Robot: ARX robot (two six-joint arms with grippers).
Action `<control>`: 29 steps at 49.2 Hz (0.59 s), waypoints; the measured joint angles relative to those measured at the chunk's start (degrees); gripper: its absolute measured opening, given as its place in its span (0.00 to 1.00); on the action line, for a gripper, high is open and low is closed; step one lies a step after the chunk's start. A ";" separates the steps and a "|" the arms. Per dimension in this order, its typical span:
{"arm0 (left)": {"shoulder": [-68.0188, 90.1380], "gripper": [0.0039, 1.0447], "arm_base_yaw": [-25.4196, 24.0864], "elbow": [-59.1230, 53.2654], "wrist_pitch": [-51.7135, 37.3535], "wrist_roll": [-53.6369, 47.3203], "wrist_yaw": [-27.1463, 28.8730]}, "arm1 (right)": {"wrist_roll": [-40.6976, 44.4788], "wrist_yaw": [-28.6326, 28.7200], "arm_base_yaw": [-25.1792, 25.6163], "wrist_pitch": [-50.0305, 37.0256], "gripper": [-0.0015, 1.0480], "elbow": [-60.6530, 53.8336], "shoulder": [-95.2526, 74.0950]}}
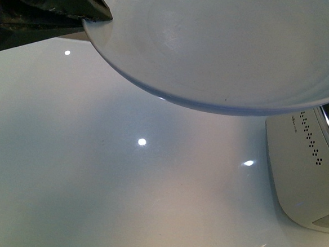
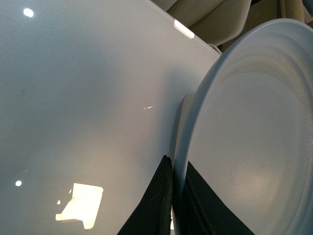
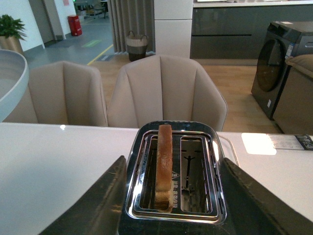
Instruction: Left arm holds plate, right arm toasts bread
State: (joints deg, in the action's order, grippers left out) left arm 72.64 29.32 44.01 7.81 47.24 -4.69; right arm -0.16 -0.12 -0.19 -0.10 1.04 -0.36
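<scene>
Front view: showed a round, pale blue-white, glossy shallow plate (image 1: 226, 48) held above a glossy white tabletop (image 1: 92, 186), pinched at one edge of its rim by the dark, black-grey angular left gripper (image 1: 96, 14), only partly in frame. Showed also, low at the right and partly beneath the plate's edge, the white, perforated side of a chrome-topped two-slot toaster (image 1: 305, 167). Left wrist view: confirmed the clamp, with one black finger (image 2: 156, 200) against the outer underside of the rim and the other laid over the upper face, jaws closed tight on the plate. Right wrist view: looked down across the toaster's chrome top at a roughly square slice of light brown bread with a darker tan crust (image 3: 165, 156), standing upright on edge in the slot nearer the plate, upper part projecting above the chrome. Showed the dark right gripper (image 3: 174, 166) spread wide, one finger on either side of the toaster, holding nothing; left contact with the casing undecided. Included beige upholstered chairs (image 3: 166, 88) beyond the table.
</scene>
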 joint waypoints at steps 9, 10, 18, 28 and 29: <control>0.00 0.03 -0.02 0.00 0.00 0.00 0.04 | 0.00 0.00 0.00 0.00 0.81 0.00 0.00; 0.00 0.03 -0.02 0.00 0.00 0.00 0.04 | 0.00 0.02 0.00 0.00 0.85 0.00 -0.02; 0.00 0.03 0.00 0.00 0.00 0.00 0.02 | 0.00 0.00 0.00 0.00 0.91 0.00 -0.02; -0.02 0.03 0.26 -0.48 -4.17 2.40 2.12 | -0.02 0.02 0.00 0.00 0.92 0.00 0.00; -0.20 0.03 0.26 -0.48 -4.52 2.97 2.08 | 0.00 0.02 0.00 0.00 0.92 0.00 0.00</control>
State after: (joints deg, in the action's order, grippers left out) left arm 72.44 29.58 43.53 3.29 50.22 -2.61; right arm -0.16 -0.10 -0.19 -0.10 1.04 -0.36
